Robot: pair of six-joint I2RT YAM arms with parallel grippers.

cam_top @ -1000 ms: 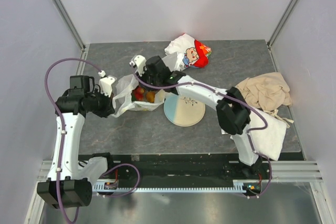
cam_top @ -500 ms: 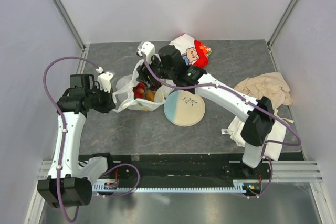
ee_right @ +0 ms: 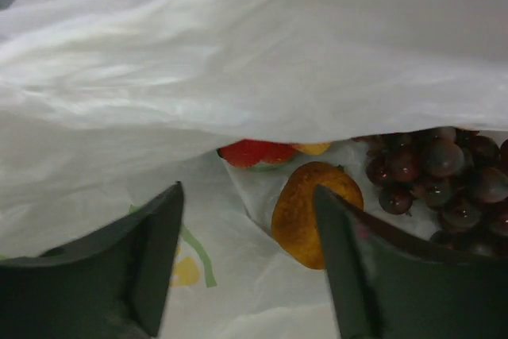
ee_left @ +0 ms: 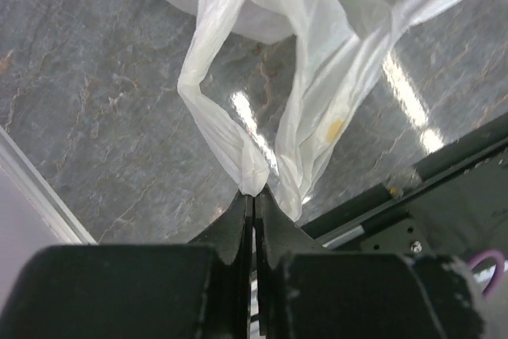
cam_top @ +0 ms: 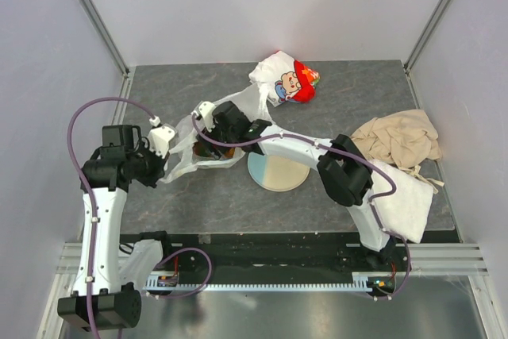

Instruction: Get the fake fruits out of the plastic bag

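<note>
Left gripper, from the top camera, is clenched on a loop handle of the thin translucent white plastic bag, which it holds stretched leftward across the grey marbled table. The right gripper sits at the bag's mouth and covers most of the fruit from up here.

On the left wrist camera I see the jaws pressed together on the very end of the twisted handle. A tug from the other arm could slip it free.

On the right wrist camera the fingers stand spread and empty, aimed at a glossy orange-brown plastic fruit. A dark purple grape bunch lies beside it and a red strawberry behind. Film sagging overhead could get pinched along with the fruit. The grapes are cut off at the frame edge, and I cannot tell what lies under the film.
</note>
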